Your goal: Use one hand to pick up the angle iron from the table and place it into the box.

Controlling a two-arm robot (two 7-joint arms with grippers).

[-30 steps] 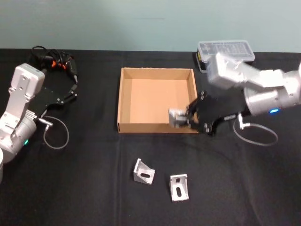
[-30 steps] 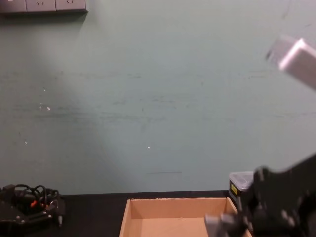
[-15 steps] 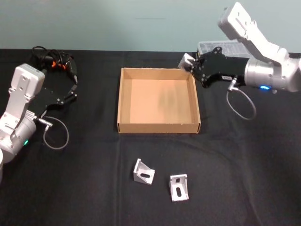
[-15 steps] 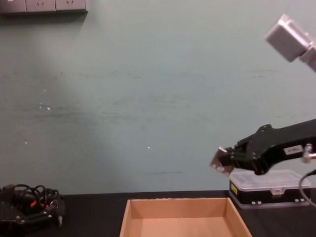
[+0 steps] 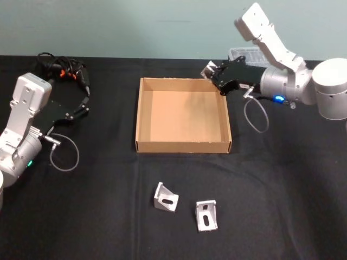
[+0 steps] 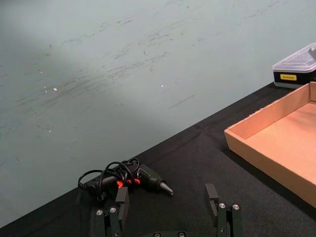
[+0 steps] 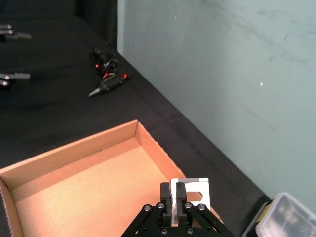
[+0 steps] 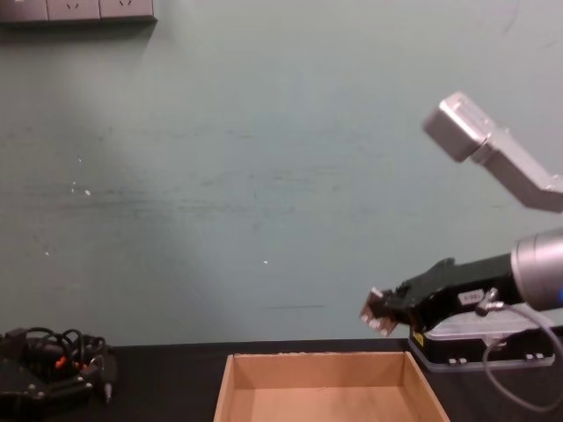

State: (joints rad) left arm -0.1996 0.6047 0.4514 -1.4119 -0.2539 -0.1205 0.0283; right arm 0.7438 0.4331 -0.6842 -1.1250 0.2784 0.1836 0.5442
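Head view: the right pincer (image 5: 216,75) is clamped on an iron (image 5: 209,70), held in the air over the far right corner of the box (image 5: 138,116). The box floor is bare, so the pick-up looks done and the placing is left. Two spare irons (image 5: 165,196) (image 5: 206,215) lie on the counter (image 5: 282,206) in front of the box. The left pincer (image 5: 82,104) is parked at the left, well apart.

Left wrist view: the left pincer (image 6: 168,212) stands apart, holding nothing.

Right wrist view: the right pincer (image 7: 174,196) is closed tight on one flange of the iron (image 7: 196,191), above the box (image 7: 74,150).

Chest view: the iron (image 8: 373,309) hangs clear above the box (image 8: 321,358) rim; lowering and letting go probably remain.
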